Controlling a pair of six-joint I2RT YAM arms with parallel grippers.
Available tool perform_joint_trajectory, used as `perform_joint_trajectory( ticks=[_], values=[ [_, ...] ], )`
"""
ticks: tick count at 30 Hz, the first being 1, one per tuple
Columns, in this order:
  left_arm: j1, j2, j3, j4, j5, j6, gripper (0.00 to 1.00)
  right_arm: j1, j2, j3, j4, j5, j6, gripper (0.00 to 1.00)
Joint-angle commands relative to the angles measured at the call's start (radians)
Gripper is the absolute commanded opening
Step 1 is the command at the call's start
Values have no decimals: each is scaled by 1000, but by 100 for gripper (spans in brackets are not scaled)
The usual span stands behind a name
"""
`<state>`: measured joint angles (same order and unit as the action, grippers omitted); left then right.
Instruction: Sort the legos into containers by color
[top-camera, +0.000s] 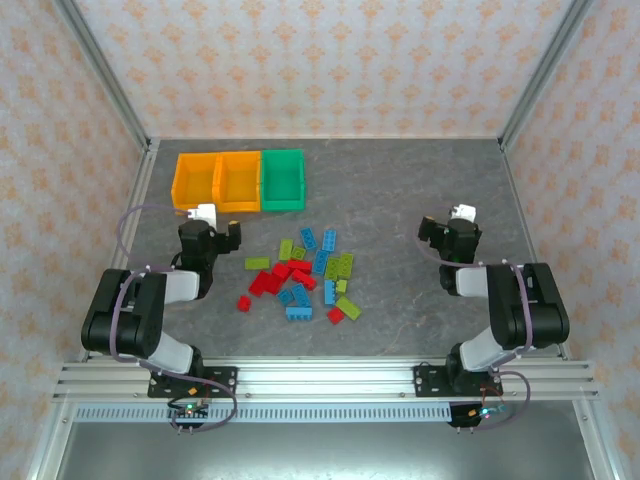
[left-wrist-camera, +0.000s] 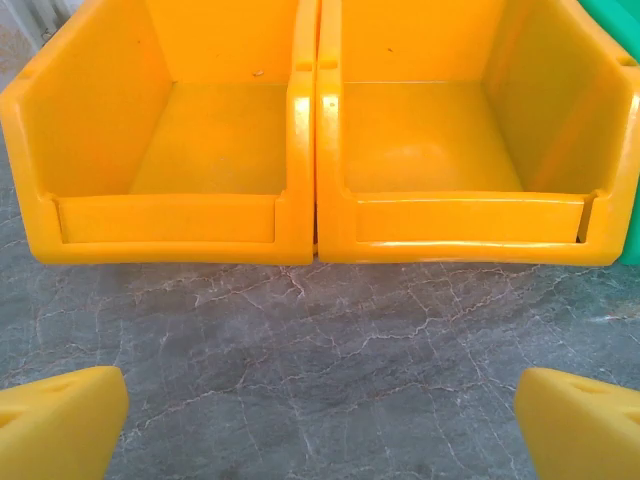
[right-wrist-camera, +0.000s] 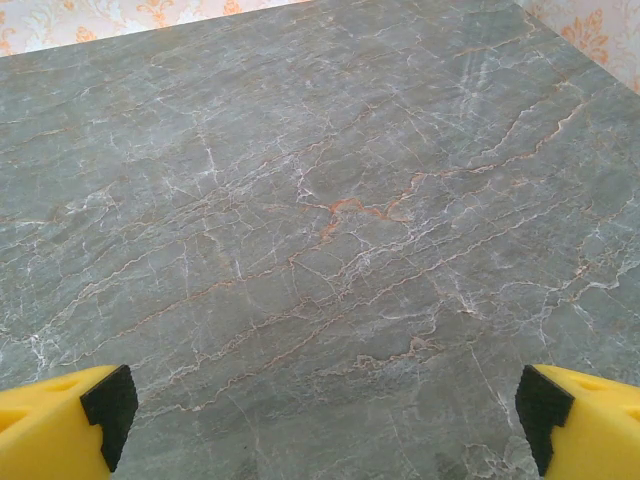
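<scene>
At the far left of the worktop, three bins in a touching row: left orange bin, middle orange bin, green bin at the right end. Both orange ones bare-floored in the left wrist view, low front lips facing the left tool; green one plain green inside from above. Legos loose in one cluster mid-worktop, red, blue and lime mixed, all lying on the stone, a little nearer than the green bin and between the two arms. Left tool just short of the orange pair, yellow fingers wide apart over bare surface. Right tool out over grey veined stone on the right side, fingers likewise spread, black pads turned inward, gripping nothing. Open room across the right half and along the far edge past the green bin. Metal frame posts at the side edges, a rail along the near edge, patterned walls beyond.
</scene>
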<state>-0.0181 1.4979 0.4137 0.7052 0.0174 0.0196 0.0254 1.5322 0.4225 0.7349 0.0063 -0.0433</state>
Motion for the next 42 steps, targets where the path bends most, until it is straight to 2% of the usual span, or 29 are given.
perform_joint_trajectory(
  ticks=[1, 18, 20, 23, 28, 30, 32, 33, 35, 39, 42],
  values=[
    [-3, 1, 17, 31, -29, -4, 100, -5, -13, 3, 24, -8, -10, 99],
    [-3, 1, 17, 31, -28, -4, 100, -5, -21, 2, 25, 1, -8, 99],
    [-3, 1, 18, 31, -28, -3, 100, -5, -61, 51, -81, 54, 15, 99],
    [-3, 1, 17, 31, -28, -5, 100, -5, -176, 252, -549, 118, 125, 99],
    [-6, -7, 22, 15, -44, -3, 100, 15, -330, 482, -1071, -5, 426, 99],
    [-38, -70, 92, -162, -145, -4, 100, 22, -342, 586, -1269, -81, 534, 99],
    [-64, -119, 215, -468, -305, -67, 100, 39, -322, 679, -1436, -193, 549, 100],
    [-66, -139, 264, -592, -349, -121, 100, 55, -307, 720, -1505, -240, 539, 99],
    [-68, -200, 304, -758, -343, -206, 100, 88, -275, 779, -1599, -317, 515, 98],
    [-84, -313, 382, -1059, -267, -473, 100, 169, -196, 877, -1754, -475, 437, 96],
    [-137, -342, 456, -1226, -225, -648, 100, 254, -140, 941, -1828, -518, 373, 96]
  ],
)
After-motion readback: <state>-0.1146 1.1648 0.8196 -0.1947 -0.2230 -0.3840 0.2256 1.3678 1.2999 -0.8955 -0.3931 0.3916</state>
